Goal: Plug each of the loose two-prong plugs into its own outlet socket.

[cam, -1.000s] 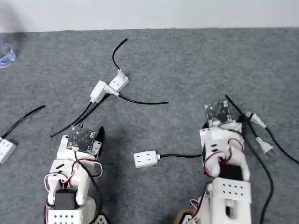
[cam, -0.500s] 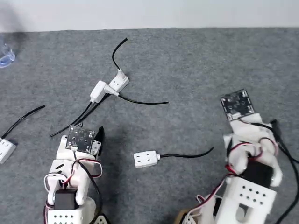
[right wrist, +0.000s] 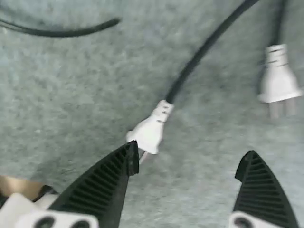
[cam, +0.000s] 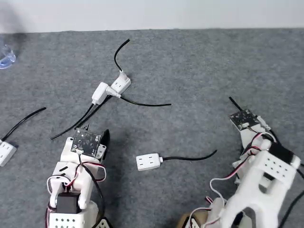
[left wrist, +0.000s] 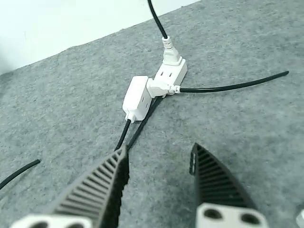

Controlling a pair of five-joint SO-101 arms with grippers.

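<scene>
Plugs, loose, two in number. One plug lies on the grey mat at the right near side, just beside the tip of one finger of the right gripper. Its black cord runs away across the mat. A second plug lies apart from the first, outside the other finger, with both prongs showing. The right gripper hangs low over the mat below the right arm; its jaws stand wide apart and grasp nothing.

Sockets and their contents. The centre outlet lies between the two arms, slotted face up and uncovered, its cord trailing right. Far left of centre, two outlets lie close together. The far outlet holds a seated plug whose cord curls off to the far side. The near outlet holds a side plug whose cord runs right. Two black cords run from this pair toward the near left. An edge outlet lies at the left border, partly cut off, its cord running far and right.

The left gripper hovers at the left near side, pointed toward the paired outlets and well short of them; its jaws are apart and hold nothing.
</scene>
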